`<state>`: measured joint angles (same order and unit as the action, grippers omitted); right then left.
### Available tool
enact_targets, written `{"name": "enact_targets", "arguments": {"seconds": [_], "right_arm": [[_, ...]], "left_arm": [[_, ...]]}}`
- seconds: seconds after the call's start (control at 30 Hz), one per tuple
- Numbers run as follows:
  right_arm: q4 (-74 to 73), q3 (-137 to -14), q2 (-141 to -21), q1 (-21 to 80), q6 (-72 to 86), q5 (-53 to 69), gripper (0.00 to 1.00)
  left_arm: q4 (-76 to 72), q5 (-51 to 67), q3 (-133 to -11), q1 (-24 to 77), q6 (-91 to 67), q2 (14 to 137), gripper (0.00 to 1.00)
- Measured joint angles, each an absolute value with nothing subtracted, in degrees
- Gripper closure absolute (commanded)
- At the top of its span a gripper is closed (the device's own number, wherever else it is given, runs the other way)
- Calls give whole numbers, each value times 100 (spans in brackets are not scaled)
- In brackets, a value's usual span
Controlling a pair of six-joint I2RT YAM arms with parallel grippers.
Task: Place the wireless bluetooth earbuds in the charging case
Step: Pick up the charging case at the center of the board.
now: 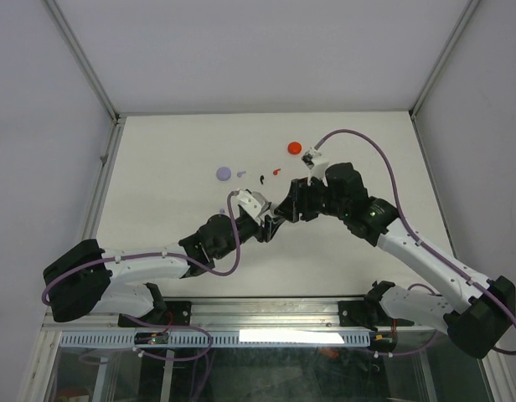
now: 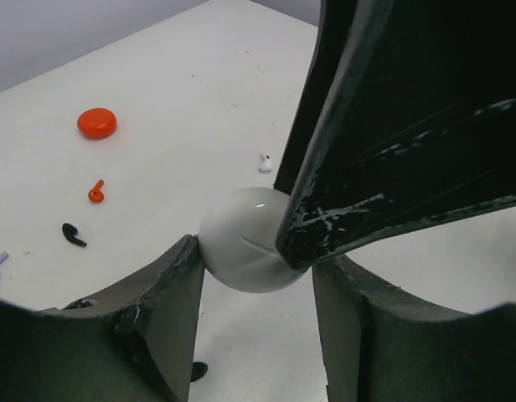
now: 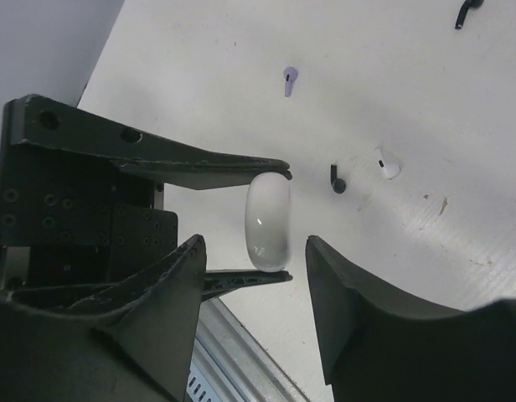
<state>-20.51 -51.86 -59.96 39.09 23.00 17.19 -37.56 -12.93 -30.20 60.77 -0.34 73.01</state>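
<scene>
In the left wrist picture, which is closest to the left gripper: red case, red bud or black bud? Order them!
1. black bud, low on the left
2. red bud, just beyond it
3. red case, far back left

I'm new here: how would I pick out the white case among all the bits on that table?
Start at the middle of the white table. There the left claw pinches a smooth, pebble-shaped white case. Unlike the red disc and lilac disc lying farther back, it is white and gripped.
</scene>
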Motion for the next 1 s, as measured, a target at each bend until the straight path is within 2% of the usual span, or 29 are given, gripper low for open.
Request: {"name": "enact_targets", "arguments": {"seconds": [0.2, 0.37, 0.43, 0.57, 0.63, 0.73, 1.0], "right_arm": [[-2084, -5214, -6187, 4066, 2204, 1446, 61], [-2086, -5218, -6222, 4134, 2095, 1361, 77], [-2088, -5218, -6224, 4134, 2045, 1350, 85], [-2108, -5218, -6222, 4143, 1903, 1374, 100], [-2128, -5218, -6219, 4154, 1804, 1400, 100], [-2211, -5221, -6202, 4156, 1601, 1444, 100], [-2604, -5502, -6086, 4058, 764, 1835, 100]], "left_arm": [[-3760, -1184, -3020, 6112, -19, 7301, 67], [-3763, -1166, -3020, 6119, -12, 7301, 63], [-3760, -1160, -3020, 6119, 1, 7301, 56], [-3741, -1144, -3020, 6117, 38, 7293, 31], [-3712, -1116, -3020, 6117, 69, 7242, 22], [-3531, -1020, -3017, 6114, 80, 7004, 15], [-2897, -54, -2985, 5642, -1, 5990, 14]]}}
